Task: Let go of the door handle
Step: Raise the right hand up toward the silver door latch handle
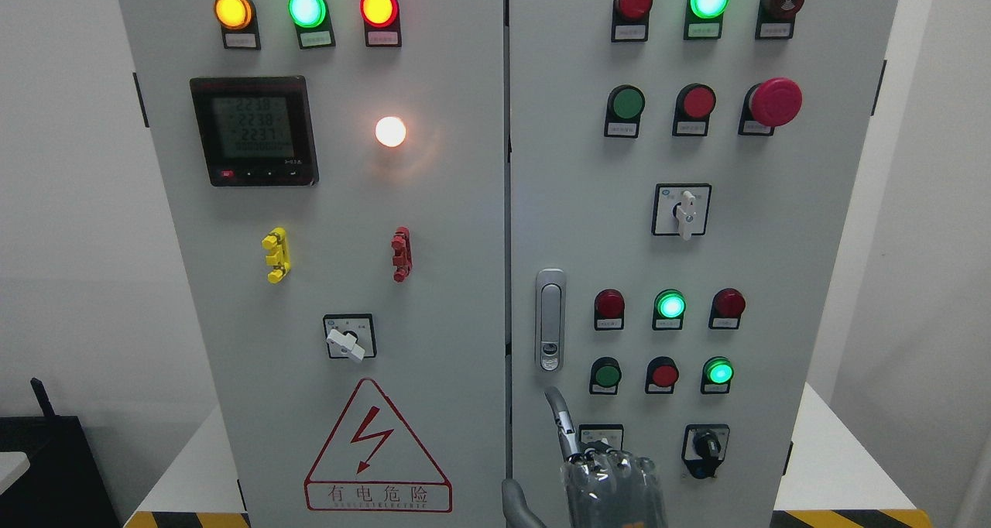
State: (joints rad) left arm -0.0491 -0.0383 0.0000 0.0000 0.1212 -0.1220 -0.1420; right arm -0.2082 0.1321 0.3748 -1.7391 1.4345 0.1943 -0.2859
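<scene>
The door handle [550, 319] is a slim silver latch with a keyhole at its lower end, set upright at the left edge of the cabinet's right door [774, 226]. My right hand [577, 454] rises from the bottom edge just right of the middle, below the handle. Its index finger [559, 416] points straight up, with the tip a short gap under the handle and not touching it. The thumb [515, 505] sticks out to the left and the other fingers are folded at the knuckles. The hand holds nothing. My left arm does not show.
Both grey cabinet doors look closed, with a dark seam [507, 203] between them. The right door carries indicator lamps, push buttons, a red emergency stop [775, 102] and rotary switches [684, 212]. The left door [325, 226] has a meter, lamps and a warning triangle [378, 450].
</scene>
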